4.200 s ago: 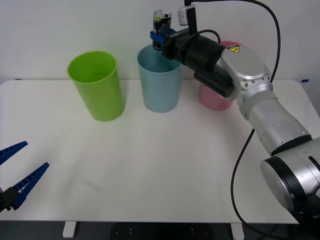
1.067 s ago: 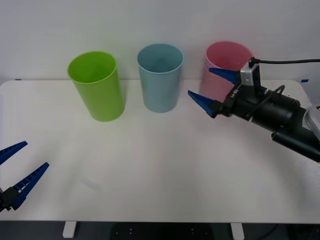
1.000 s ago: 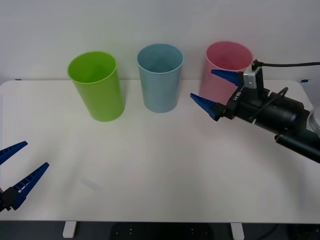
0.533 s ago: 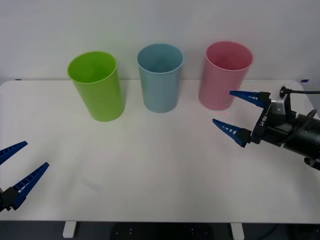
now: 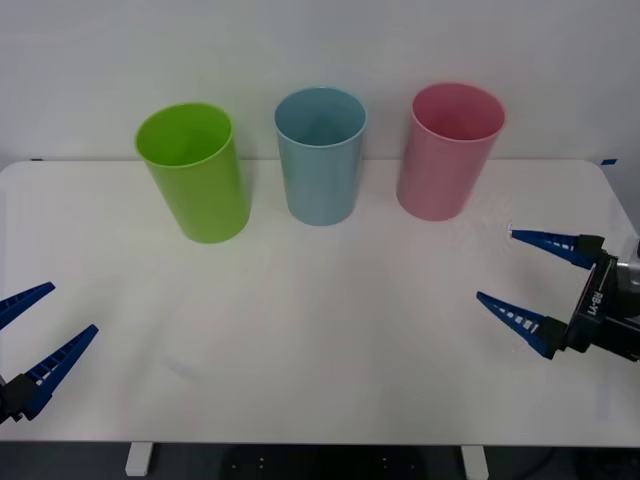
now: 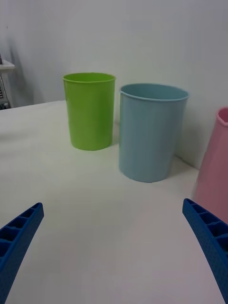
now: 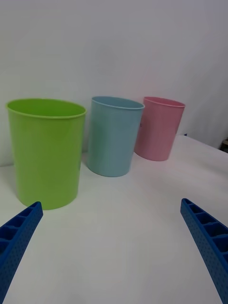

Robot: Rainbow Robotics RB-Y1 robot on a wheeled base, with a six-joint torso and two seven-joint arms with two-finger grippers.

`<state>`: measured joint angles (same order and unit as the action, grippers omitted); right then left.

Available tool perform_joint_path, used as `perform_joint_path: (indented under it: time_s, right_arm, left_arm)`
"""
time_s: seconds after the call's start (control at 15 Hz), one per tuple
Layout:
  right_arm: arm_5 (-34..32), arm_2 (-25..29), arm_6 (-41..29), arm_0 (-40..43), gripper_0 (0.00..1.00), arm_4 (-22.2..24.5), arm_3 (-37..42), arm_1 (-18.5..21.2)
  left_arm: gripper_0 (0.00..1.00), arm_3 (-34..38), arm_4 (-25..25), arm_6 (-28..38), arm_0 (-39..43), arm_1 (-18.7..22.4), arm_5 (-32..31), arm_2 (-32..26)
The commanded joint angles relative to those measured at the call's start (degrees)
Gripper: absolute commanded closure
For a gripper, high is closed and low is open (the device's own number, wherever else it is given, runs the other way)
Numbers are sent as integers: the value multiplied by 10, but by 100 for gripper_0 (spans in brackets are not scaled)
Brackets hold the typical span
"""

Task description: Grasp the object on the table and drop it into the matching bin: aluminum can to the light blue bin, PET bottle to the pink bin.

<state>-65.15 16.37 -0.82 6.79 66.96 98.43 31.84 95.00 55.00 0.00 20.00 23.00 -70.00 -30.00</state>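
1. Front view: three tall cups stand in a row near the far edge of the white table (image 5: 320, 330). The green bin (image 5: 195, 170) is nearest the left edge, the light blue bin (image 5: 321, 153) is in the middle, and the pink bin (image 5: 447, 149) is nearest the right edge. All three stand upright with gaps between them.
2. Front view: the can cannot be seen on the table, and what is deep inside the light blue bin cannot be made out.
3. Front view: the right gripper (image 5: 525, 283) is well above the table near the right edge, in front of the pink bin and well apart from it. Its two blue fingers are spread wide with nothing between them.
4. Front view: the left gripper (image 5: 42, 330) is near the front left corner. Its fingers are wide apart too, and hold nothing.
5. Right wrist view: the green bin (image 6: 90, 110), the light blue bin (image 6: 150, 130) and part of the pink bin (image 6: 214, 166) stand on the table (image 6: 95, 223). The blue fingers (image 6: 19, 237) sit far apart.
6. Left wrist view: the green bin (image 7: 46, 151), light blue bin (image 7: 114, 135) and pink bin (image 7: 160, 127) stand in a row. The fingers (image 7: 209, 242) are far apart.
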Motion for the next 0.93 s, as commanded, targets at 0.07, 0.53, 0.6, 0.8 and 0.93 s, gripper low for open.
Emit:
perform_joint_path:
  time_s: [0.07, 0.53, 0.6, 0.8, 0.93]
  right_arm:
    - [-7, 20, -11, 48, 0, 0, 37, 1]
    - [-37, 56, -16, 144, 0, -1, 74, 1]
    - [-40, 61, -16, 156, 0, 1, 78, 1]
    - [-40, 62, -16, 158, 0, 2, 79, 1]
    - [-40, 62, -16, 158, 0, 2, 79, 1]
  left_arm:
    - [0, 0, 0, 0, 0, 0, 0, 0]
    - [0, 0, 0, 0, 0, 0, 0, 0]
    - [0, 0, 0, 0, 0, 0, 0, 0]
    - [0, 0, 0, 0, 0, 0, 0, 0]
    - [0, 0, 0, 0, 0, 0, 0, 0]
